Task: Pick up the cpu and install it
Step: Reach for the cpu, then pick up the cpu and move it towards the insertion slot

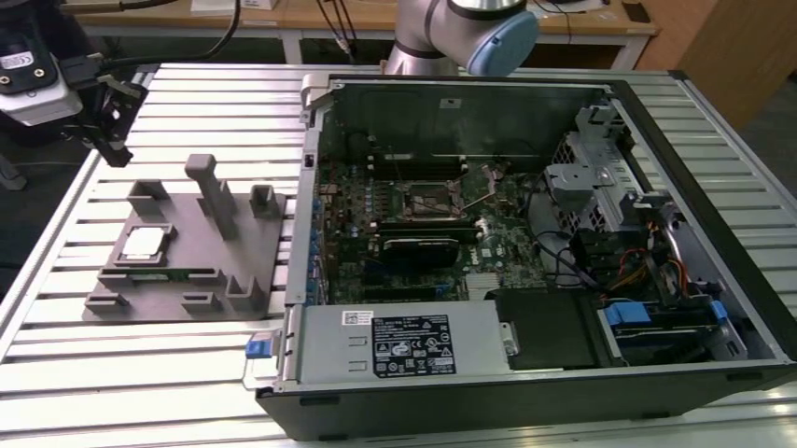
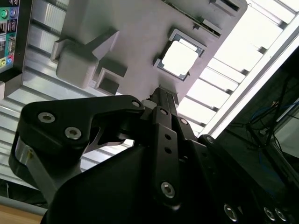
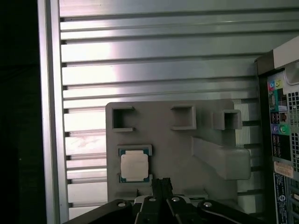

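The cpu (image 3: 135, 165) has a smooth, silvery metal top with a pale gleam. The grey fixture block (image 3: 173, 149) looks like matt plastic. The desk (image 3: 154, 51) is ribbed bare metal with a bright sheen. The end effector (image 3: 161, 183) is matt black, set with shiny metal screws. The computer case (image 1: 461, 112) shows dull grey sheet metal inside.

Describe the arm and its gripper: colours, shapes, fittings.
The arm is a silvery-grey tube with a rounded light-blue joint cap. The gripper is matte black, built from angular linkage plates studded with silvery screw heads. It tapers to two narrow, flat fingers.
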### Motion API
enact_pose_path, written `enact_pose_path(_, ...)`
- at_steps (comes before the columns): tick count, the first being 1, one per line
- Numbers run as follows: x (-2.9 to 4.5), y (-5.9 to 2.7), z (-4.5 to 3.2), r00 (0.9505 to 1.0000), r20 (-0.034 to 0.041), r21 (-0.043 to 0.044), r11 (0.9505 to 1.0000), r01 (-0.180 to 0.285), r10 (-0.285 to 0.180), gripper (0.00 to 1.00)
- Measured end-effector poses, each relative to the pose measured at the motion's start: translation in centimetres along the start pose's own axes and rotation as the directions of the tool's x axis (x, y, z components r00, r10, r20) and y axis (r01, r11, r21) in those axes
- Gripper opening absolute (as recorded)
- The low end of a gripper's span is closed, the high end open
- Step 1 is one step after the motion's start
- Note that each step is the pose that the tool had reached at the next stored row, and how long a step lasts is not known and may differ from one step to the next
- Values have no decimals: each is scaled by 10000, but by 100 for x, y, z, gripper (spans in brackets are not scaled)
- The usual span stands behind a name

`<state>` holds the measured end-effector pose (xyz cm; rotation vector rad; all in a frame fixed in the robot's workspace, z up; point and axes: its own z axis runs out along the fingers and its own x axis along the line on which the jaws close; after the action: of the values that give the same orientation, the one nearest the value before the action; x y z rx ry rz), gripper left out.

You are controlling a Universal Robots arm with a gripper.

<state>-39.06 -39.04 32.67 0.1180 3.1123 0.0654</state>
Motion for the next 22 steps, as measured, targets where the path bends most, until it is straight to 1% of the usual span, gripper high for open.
enact_pose_path(10,4,-1,25,10000,-1,0,10000,1,-1,11)
enact_pose_path(22,14,-7,125,10000,-2,1,10000,1,-1,11)
